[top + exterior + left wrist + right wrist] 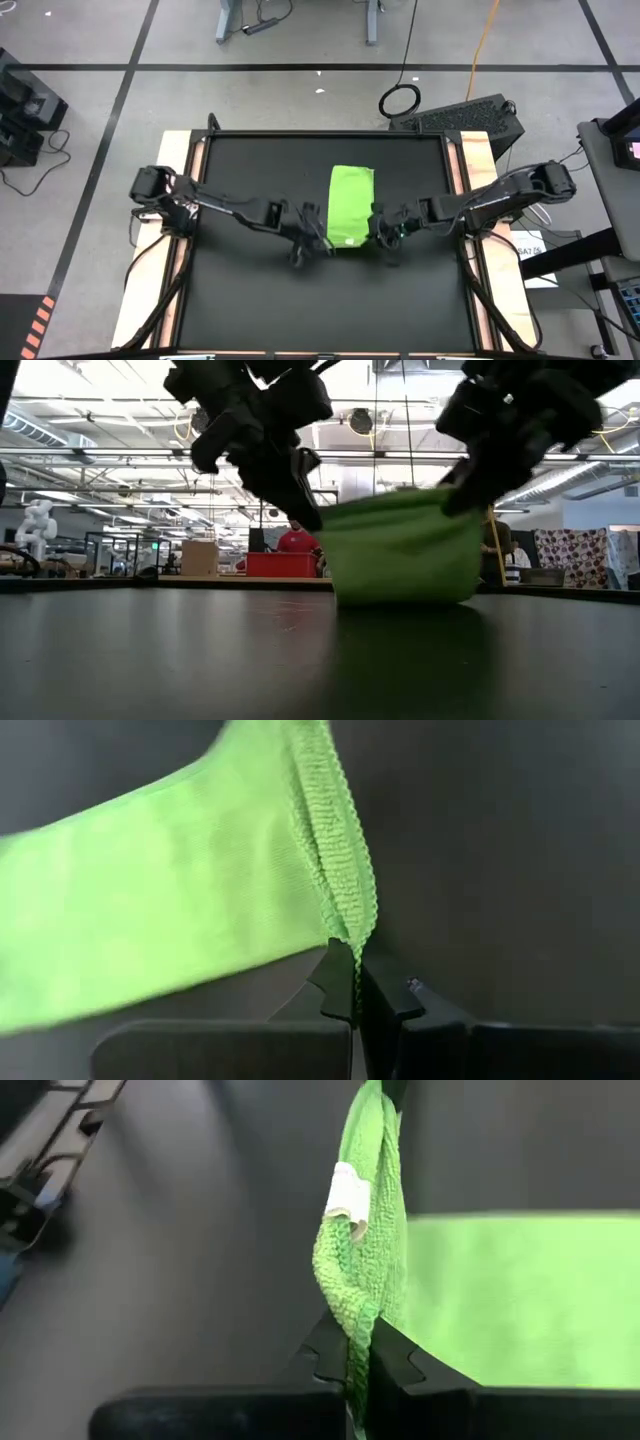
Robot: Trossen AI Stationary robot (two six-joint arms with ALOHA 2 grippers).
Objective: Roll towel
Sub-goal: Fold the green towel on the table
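Now the left gripper [355, 1005] is clenched on one corner of the towel [350, 205], and the right gripper [358, 1355] pinches the opposite corner. Between them, the lime-green cloth's near edge is lifted off the black table [250, 300]; the rest lies flat beyond both grippers.

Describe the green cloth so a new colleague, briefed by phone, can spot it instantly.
On the black table, midway between the two dark arms, lies a bright lime-green soft fabric towel, folded narrow. The left gripper and right gripper pinch its near corners; nothing else is green.
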